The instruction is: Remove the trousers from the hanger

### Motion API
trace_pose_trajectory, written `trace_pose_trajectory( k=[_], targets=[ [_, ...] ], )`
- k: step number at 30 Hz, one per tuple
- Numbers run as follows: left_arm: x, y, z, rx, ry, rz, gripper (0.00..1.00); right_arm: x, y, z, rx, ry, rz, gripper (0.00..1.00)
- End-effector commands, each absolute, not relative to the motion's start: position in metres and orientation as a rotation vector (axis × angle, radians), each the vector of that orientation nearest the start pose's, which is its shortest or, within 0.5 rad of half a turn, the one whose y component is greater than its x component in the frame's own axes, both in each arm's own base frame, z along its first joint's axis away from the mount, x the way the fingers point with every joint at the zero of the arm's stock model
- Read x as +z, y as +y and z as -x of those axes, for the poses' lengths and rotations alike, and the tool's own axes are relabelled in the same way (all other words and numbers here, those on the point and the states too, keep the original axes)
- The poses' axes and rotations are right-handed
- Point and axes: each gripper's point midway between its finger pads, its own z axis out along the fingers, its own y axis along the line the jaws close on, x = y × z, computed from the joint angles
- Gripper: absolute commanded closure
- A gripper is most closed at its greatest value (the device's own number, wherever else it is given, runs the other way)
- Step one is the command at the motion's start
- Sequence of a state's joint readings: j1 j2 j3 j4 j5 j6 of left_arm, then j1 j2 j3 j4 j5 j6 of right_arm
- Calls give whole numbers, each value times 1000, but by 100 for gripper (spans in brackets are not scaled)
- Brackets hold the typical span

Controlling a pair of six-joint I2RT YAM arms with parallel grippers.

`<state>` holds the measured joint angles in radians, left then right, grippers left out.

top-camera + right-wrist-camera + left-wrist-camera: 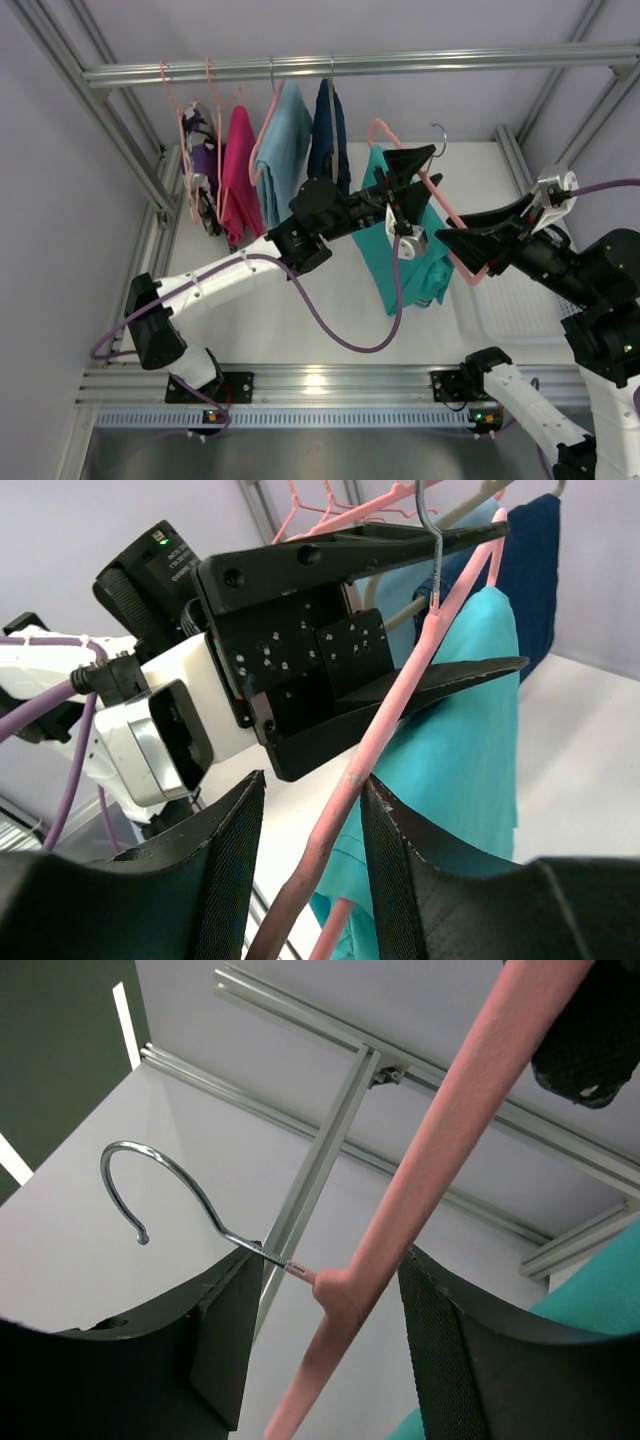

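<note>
The salmon-pink hanger (450,215) is off the rail, in mid-air over the table, with the teal trousers (405,255) draped over it. My left gripper (432,166) is open, its jaws set wide around the hanger's neck (340,1285). The silver hook (170,1175) has its shaft against one finger (230,1330). My right gripper (462,252) is closed on the hanger's sloping arm (400,715). The trousers (470,740) hang just behind it.
The rail (360,65) runs along the back and carries a magenta garment (238,175), a sky-blue garment (285,150), a navy garment (328,140) and bare pink hangers (185,130). The white table (320,290) lies below. Metal frame posts (110,120) stand at the sides.
</note>
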<state>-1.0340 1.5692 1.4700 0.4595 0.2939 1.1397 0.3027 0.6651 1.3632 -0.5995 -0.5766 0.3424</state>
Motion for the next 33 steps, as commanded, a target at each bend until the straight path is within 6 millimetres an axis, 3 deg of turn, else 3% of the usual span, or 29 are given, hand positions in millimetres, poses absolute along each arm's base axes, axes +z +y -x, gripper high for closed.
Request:
trace_pose_trajectory(
  k=[1, 2, 4, 5, 7, 8, 9, 11, 12, 14, 17, 21, 23, 24, 28, 33],
  targets=[
    [508, -444, -238, -54, 250, -1120, 40, 512, 156, -112, 935, 1263, 547, 100],
    [505, -444, -238, -51, 250, -1126, 56, 511, 156, -112, 941, 1268, 546, 100],
    [505, -442, -236, -27, 236, -1130, 72, 508, 157, -111, 951, 1280, 552, 100],
    [500, -442, -236, -19, 229, -1133, 89, 504, 158, -112, 960, 1297, 549, 99],
    [499, -439, -234, 3, 202, -1129, 100, 500, 159, -112, 985, 1322, 537, 89],
    [496, -438, -232, 6, 193, -1126, 100, 495, 161, -114, 1004, 1349, 519, 83],
    [496, -436, -229, 16, 171, -1130, 100, 493, 161, -115, 1012, 1364, 510, 67],
    [489, -436, -227, 21, 161, -1146, 100, 484, 164, -120, 1030, 1432, 499, 54],
    [490, -434, -225, 24, 153, -1139, 100, 481, 164, -123, 1035, 1464, 484, 42],
    [490, -431, -221, 19, 139, -1137, 100, 472, 167, -131, 1052, 1544, 463, 39],
    [487, -426, -216, 23, 117, -1127, 100, 461, 176, -127, 1130, 1605, 499, 34],
    [488, -419, -215, 56, 101, -1089, 100, 459, 183, -112, 1204, 1586, 590, 20],
    [494, -414, -216, 69, 103, -1060, 100, 453, 182, -115, 1185, 1614, 580, 17],
    [496, -413, -216, 74, 103, -1053, 100, 448, 179, -122, 1151, 1637, 546, 6],
    [510, -404, -217, 90, 115, -1015, 100, 432, 162, -132, 1011, 1704, 455, 5],
    [534, -387, -212, 86, 132, -964, 100, 467, 112, -143, 710, 1511, 252, 2]
  ],
)
